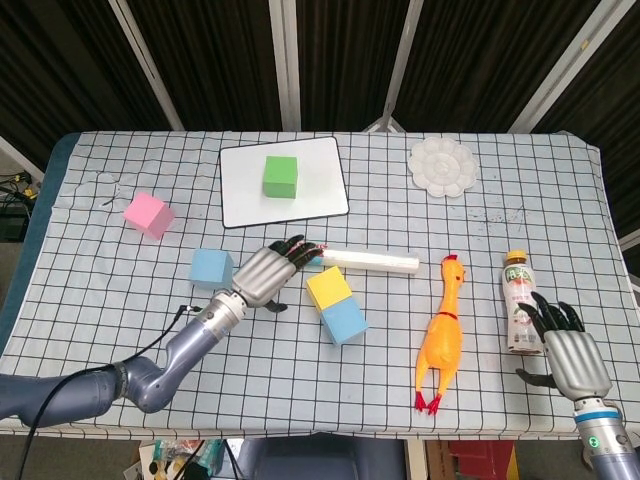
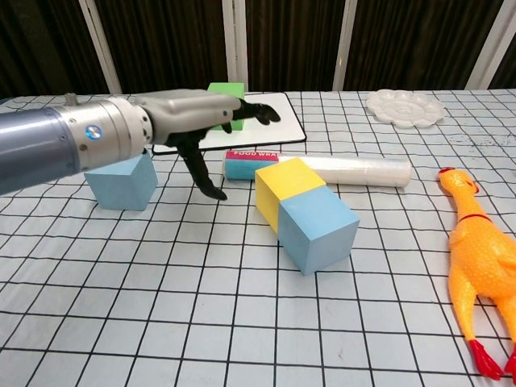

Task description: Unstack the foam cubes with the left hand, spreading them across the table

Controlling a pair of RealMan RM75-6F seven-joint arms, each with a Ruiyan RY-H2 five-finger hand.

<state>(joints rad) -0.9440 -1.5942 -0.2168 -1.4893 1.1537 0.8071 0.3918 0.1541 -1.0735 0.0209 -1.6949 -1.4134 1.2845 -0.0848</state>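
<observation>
A yellow cube (image 1: 328, 286) (image 2: 289, 185) and a light blue cube (image 1: 344, 321) (image 2: 319, 228) lie side by side, touching, near the table's middle. My left hand (image 1: 270, 275) (image 2: 189, 121) hovers open just left of the yellow cube, fingers stretched toward it and holding nothing. A green cube (image 1: 281, 176) (image 2: 226, 90) stands on the white board (image 1: 284, 180) (image 2: 269, 121), partly hidden behind my hand in the chest view. Another light blue cube (image 1: 212, 267) (image 2: 122, 181) sits left of the hand. A pink cube (image 1: 148, 214) lies far left. My right hand (image 1: 567, 350) hovers open at the table's near right edge.
A long white wrapped roll (image 1: 352, 259) (image 2: 322, 168) lies behind the yellow cube. A rubber chicken (image 1: 443, 335) (image 2: 484, 250) and a drink bottle (image 1: 517, 301) are on the right. A white palette (image 1: 441, 167) (image 2: 405, 106) sits at the back right.
</observation>
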